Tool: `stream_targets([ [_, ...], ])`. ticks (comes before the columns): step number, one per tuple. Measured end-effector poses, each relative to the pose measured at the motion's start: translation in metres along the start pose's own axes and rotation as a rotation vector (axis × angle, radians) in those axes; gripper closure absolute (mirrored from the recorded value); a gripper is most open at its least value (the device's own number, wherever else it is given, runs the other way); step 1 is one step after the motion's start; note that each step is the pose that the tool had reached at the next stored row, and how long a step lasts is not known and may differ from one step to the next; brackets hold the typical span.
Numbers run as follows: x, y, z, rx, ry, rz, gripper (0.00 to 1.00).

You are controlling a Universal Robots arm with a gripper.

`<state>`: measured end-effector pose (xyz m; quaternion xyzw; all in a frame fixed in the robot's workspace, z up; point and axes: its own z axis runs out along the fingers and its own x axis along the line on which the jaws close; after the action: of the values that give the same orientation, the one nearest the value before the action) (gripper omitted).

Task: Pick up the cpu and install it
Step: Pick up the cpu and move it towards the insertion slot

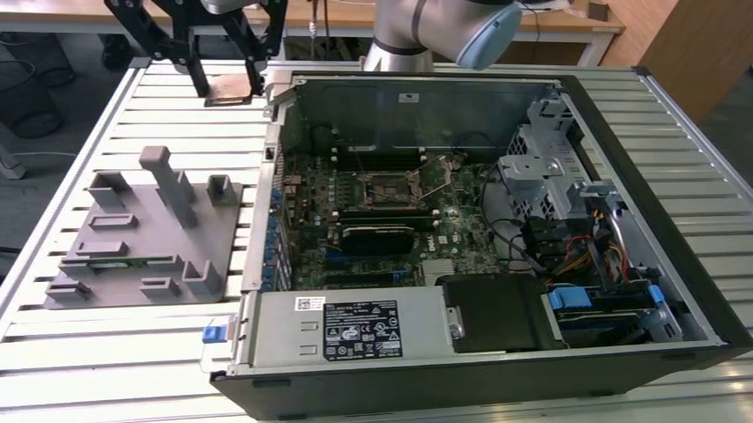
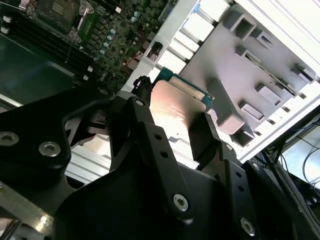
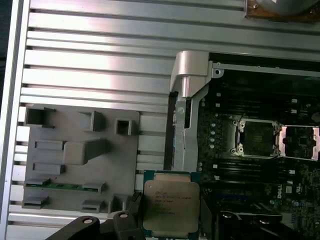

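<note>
Gripper [image 2: 172, 107] closed on the cpu [image 3: 171, 207], its lid shiny silver, edge green, near the case [image 3: 186, 90] corner.

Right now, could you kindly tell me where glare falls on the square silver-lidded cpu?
In the second wrist view, a warm glare washes over the square silver-lidded cpu, and the ribbed aluminium table burns white; in the first wrist view the cpu is evenly lit.

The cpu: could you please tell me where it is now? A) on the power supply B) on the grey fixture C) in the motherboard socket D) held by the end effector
D: the cpu sits gripped in the end effector, while the socket is open and bare.
</note>
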<state>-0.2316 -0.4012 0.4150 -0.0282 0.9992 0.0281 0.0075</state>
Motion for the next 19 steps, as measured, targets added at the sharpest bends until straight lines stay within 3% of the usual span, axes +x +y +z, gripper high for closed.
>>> stream_targets([
  [11, -0.0372, -0.0022, 0.0012, 0.0, -0.0001, 0.001, 0.45],
  [19, -0.046, -0.0005, 0.0026, 0.0005, -0.0021, 0.035, 0.45],
])
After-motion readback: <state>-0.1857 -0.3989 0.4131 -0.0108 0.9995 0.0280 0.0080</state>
